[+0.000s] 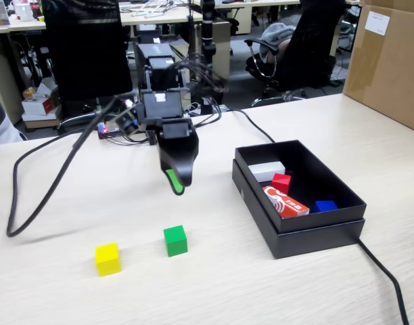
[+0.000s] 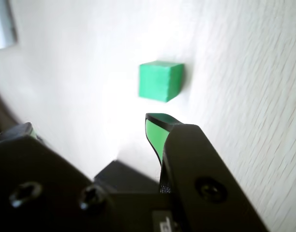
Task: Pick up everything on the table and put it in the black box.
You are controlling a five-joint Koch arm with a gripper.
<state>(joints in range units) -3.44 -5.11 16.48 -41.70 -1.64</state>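
Note:
A green cube [image 1: 175,240] and a yellow cube [image 1: 107,258] sit apart on the beige table [image 1: 72,291] near its front. The red cube [image 1: 281,182] lies inside the black box [image 1: 315,230] on the right. My gripper [image 1: 176,181] hangs above the table, behind and slightly above the green cube. In the wrist view the gripper [image 2: 90,123] is open, with bare table between its jaws. The green cube [image 2: 160,81] lies just beyond the green-padded fingertip [image 2: 155,128], not touching it.
The box also holds a red-and-white packet [image 1: 285,202], a small blue block [image 1: 325,205] and a white piece [image 1: 266,170]. A brown carton [image 1: 389,61] stands at the back right. Black cables loop on the left [image 1: 31,189] and run off front right [image 1: 386,277].

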